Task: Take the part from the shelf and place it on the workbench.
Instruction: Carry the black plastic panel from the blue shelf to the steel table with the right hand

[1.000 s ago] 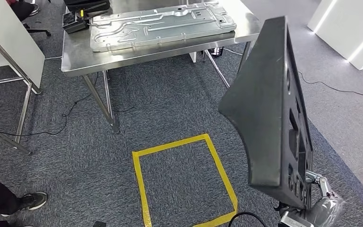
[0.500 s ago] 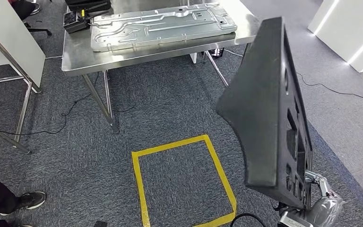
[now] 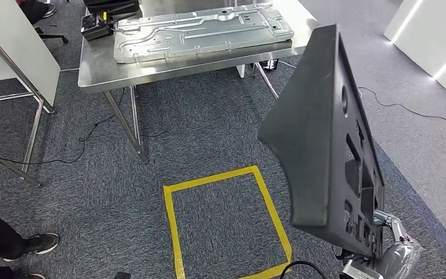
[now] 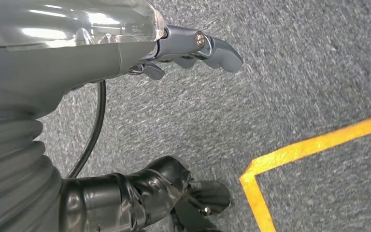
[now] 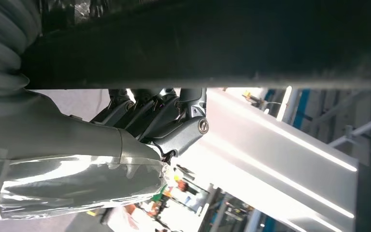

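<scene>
The part (image 3: 319, 139) is a large black moulded panel with cut-outs, held upright on its edge at the right of the head view. My right hand (image 3: 392, 244) grips its lower end; in the right wrist view its fingers (image 5: 159, 116) curl against the dark part (image 5: 222, 43). The workbench (image 3: 99, 70) is a steel table straight ahead, and a big stamped metal sheet (image 3: 203, 29) lies on it. My left hand (image 4: 188, 48) hangs over the grey carpet and holds nothing.
A yellow tape square (image 3: 226, 221) marks the carpet between me and the workbench. A white table on steel legs (image 3: 17, 58) stands at the left. A person's shoe (image 3: 40, 244) is at the lower left. A black box (image 3: 96, 26) sits on the workbench's far left corner.
The whole view has shifted slightly, with the workbench a little further right. The black part's top edge has leaned a bit to the left in the picture. My right hand's grip is unchanged.
</scene>
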Motion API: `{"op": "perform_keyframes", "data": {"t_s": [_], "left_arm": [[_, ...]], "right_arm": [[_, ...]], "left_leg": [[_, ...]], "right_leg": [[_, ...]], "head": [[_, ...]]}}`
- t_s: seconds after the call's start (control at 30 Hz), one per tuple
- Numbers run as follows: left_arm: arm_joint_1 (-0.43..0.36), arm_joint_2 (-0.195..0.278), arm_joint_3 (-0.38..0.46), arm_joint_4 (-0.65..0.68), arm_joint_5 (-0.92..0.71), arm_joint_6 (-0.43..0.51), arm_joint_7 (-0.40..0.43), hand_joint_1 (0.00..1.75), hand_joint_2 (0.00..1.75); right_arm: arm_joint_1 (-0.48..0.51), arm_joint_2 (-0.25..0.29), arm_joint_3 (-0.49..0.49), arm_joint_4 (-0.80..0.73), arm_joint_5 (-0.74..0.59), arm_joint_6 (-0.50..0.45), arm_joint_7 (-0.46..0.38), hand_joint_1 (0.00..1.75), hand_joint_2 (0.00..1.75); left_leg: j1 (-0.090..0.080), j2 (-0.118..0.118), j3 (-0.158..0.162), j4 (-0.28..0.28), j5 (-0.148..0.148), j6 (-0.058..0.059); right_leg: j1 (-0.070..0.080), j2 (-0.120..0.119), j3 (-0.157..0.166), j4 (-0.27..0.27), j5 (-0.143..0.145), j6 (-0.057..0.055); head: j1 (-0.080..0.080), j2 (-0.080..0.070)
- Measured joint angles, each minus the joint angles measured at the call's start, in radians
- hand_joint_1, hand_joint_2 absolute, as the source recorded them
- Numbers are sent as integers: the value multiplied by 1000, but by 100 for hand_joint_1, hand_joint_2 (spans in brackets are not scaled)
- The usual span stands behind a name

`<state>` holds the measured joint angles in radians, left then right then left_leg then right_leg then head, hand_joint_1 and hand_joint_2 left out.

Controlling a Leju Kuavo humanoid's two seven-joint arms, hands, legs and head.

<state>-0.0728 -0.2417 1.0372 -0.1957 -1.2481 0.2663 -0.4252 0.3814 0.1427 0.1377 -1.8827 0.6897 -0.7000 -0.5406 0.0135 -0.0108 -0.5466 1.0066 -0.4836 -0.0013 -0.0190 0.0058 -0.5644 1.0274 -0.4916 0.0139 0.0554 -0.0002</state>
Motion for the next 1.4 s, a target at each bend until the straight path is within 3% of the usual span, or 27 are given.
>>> {"op": "perform_keyframes", "data": {"t_s": [0.07,0.17,0.2,0.23,0.27,0.3,0.37,0.4,0.47,0.57,0.6,0.67,0.7,0.73,0.77,0.8,0.87,0.9,0.97,1.07,1.1,1.2,1.23,1.27,1.3,1.33,1.4], "left_arm": [[0,0,0,0,0,0,0,0,175],[-1,0,0,0,0,0,0,0,175],[0,0,0,0,0,0,0,0,175],[2,0,0,0,0,0,0,0,175],[3,0,0,0,0,0,0,0,175],[3,0,0,0,0,0,0,0,175],[2,0,0,0,0,0,0,0,175],[1,0,0,0,0,0,0,0,175],[-1,1,0,0,0,0,0,0,175],[1,0,0,0,0,1,0,0,175],[0,0,0,0,0,1,0,0,175],[0,-1,0,0,0,2,0,0,175],[0,-2,0,0,0,2,1,0,175],[1,-2,0,0,0,2,1,0,175],[1,-2,0,0,0,2,1,0,175],[1,-2,0,0,0,2,2,0,175],[0,-2,0,0,0,2,2,0,175],[0,-2,0,0,0,2,2,0,175],[0,-2,0,0,0,2,2,0,175],[0,-2,0,0,0,2,2,0,175],[0,-2,0,0,-1,2,2,0,175],[0,-2,0,0,-1,2,2,0,175],[1,-2,0,0,0,2,2,0,175],[2,-2,0,0,0,2,2,0,175],[3,-2,0,0,0,2,2,0,175],[3,-2,0,0,0,2,2,0,175],[1,-2,0,0,0,2,1,0,175]], "right_arm": [[0,0,0,0,0,0,0,171,175],[0,0,0,0,0,0,0,171,175],[1,0,0,0,0,0,0,171,175],[1,0,0,0,0,0,0,171,175],[1,0,0,0,0,0,0,171,175],[1,0,0,0,0,0,0,171,175],[1,0,0,0,0,0,0,171,175],[1,0,0,0,0,0,0,171,175],[1,0,0,0,0,0,0,171,175],[1,0,0,-1,0,0,0,171,175],[1,0,0,-1,0,0,0,171,175],[2,0,0,-1,0,0,0,171,175],[3,0,0,0,0,0,1,171,175],[3,0,0,0,0,0,1,171,175],[3,0,0,0,0,0,1,171,175],[3,0,0,0,0,0,1,171,175],[3,0,0,1,1,0,1,171,175],[3,0,0,1,1,0,1,171,175],[4,0,0,1,2,0,2,171,175],[4,0,0,0,2,0,2,171,175],[4,0,0,0,2,0,2,171,175],[4,0,0,0,3,0,3,171,175],[4,0,0,0,3,0,3,171,175],[4,0,0,0,3,0,2,171,175],[4,0,0,0,4,0,2,171,175],[4,0,0,0,4,0,2,171,175],[4,0,0,0,4,0,2,171,175]], "left_leg": [[3,1,-10,26,-21,-9],[5,4,-90,200,-114,-16],[5,4,-118,259,-135,-17],[5,4,-131,288,-137,-17],[5,4,-126,276,-119,-15],[5,5,-102,227,-85,-11],[1,13,-37,87,-24,0],[-2,17,-15,39,-10,5],[-9,19,-5,10,-8,12],[-2,14,1,-6,5,27],[1,13,3,-12,10,32],[1,13,0,-13,12,36],[1,12,-1,-13,12,37],[1,10,-1,-12,12,37],[1,8,-1,-11,12,36],[2,5,0,-9,10,34],[2,-2,-1,-1,5,25],[1,-5,-2,3,2,19],[-1,-9,-5,6,0,6],[3,-6,-13,24,-15,-11],[4,-3,-28,60,-39,-14],[6,2,-115,248,-130,-19],[6,2,-132,284,-135,-19],[6,3,-131,281,-121,-17],[5,4,-110,239,-90,-13],[4,8,-76,169,-52,-7],[-4,22,-19,47,-10,5]], "right_leg": [[-2,-3,2,-7,4,-16],[0,-11,2,-10,6,-32],[2,-13,2,-9,5,-33],[4,-14,2,-7,4,-34],[6,-15,2,-6,3,-35],[7,-15,4,-4,1,-35],[11,-16,6,-1,-2,-30],[12,-17,6,1,-3,-26],[13,-19,4,1,-2,-16],[11,-19,-2,18,-18,0],[10,-16,-17,54,-43,4],[5,-11,-74,175,-109,11],[3,-11,-102,234,-131,14],[1,-10,-118,265,-134,17],[-2,-10,-116,258,-117,20],[-6,-10,-93,212,-84,21],[-9,-3,-27,75,-24,22],[-9,1,-6,29,-9,20],[-2,4,2,7,-7,10],[-5,-2,3,0,-1,-13],[-6,-6,3,-4,1,-20],[0,-16,2,-4,0,-30],[2,-19,2,-4,0,-31],[4,-21,3,-4,-1,-32],[6,-23,5,-4,-1,-32],[7,-25,7,-4,-2,-31],[11,-29,8,-2,-5,-25]], "head": [[0,0],[-1,0],[-1,0],[-1,0],[-1,0],[-1,0],[-1,0],[-1,0],[-1,0],[-1,0],[0,0],[0,0],[0,0],[0,0],[0,0],[0,0],[0,0],[0,0],[-1,0],[-1,0],[-1,0],[-2,0],[-2,0],[-2,0],[-2,0],[-2,0],[-2,0]]}}
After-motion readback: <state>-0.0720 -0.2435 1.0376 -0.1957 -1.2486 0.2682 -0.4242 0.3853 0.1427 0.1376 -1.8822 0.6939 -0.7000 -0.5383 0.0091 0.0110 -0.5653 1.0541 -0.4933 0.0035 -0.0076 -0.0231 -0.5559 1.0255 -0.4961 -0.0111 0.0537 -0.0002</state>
